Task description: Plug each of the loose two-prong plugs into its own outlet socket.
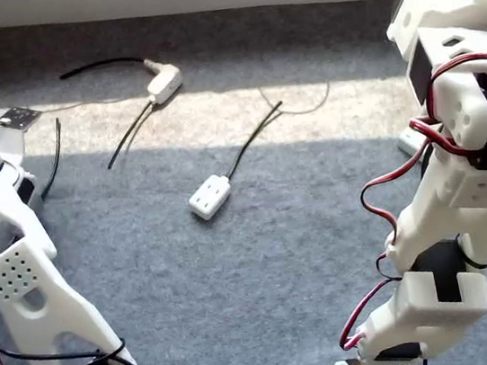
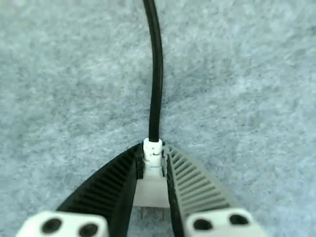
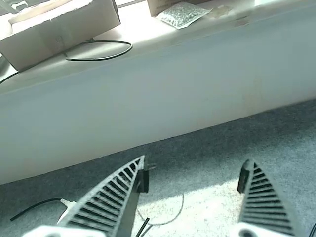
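Left gripper (image 2: 153, 148) squeezed tight on a small white plug (image 2: 151, 190), low in the middle of the left wrist view, one finger on each side. Two thin prongs (image 2: 142, 213) at the bottom edge, sticking out of the plug. Black cord (image 2: 156, 74) from the plug straight up to the top of the frame, over grey carpet (image 2: 59, 74). Right gripper (image 3: 195, 168) wide apart with nothing between, low in the right wrist view, facing a white wall (image 3: 163, 98) and a cardboard box (image 3: 59, 24) at the upper left. White socket block (image 1: 210, 196) flat on the carpet in the middle of the high view, well apart from both arms, its dark cord (image 1: 255, 137) running to the upper right. Second white plug piece (image 1: 164, 83) near the top, left of centre, in a strip of sunlight. Left arm (image 1: 20, 268) down the left edge, right arm (image 1: 462, 188) down the right edge.
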Motion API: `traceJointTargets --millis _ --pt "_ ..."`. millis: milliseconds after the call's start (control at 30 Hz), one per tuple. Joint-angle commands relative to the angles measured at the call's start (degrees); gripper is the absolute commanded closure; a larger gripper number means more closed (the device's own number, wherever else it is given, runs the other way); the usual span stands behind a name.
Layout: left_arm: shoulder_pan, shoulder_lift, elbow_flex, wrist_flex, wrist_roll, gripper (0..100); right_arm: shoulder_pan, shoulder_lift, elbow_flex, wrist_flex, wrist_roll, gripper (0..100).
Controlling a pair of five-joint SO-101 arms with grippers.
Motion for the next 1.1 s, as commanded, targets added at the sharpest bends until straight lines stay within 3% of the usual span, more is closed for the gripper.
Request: traceJointTargets --millis 0,367,600,733,867,1067 --pt "4.3 -5.2 -7.5 4.4 1.4 98 -0.6 -1.6 0.1 2.4 0.8 71.1" --pt "19.2 -36.9 -18.2 4.4 30.0 99 -0.5 -1.6 0.1 2.4 0.8 71.1" --pt "22.6 -52.8 -6.2 4.4 72.4 99 -0.8 -1.7 3.8 2.4 0.8 71.1" --pt "22.6 -60.0 4.3 4.4 88.5 99 -0.1 -1.6 4.9 2.4 0.8 71.1" --pt "29.4 -66.3 10.5 4.4 95.6 99 0.0 -1.7 4.4 2.3 0.8 71.1" --pt "41.7 -72.9 11.8 4.4 97.6 99 -1.3 -3.8 -1.1 2.1 1.1 71.1"
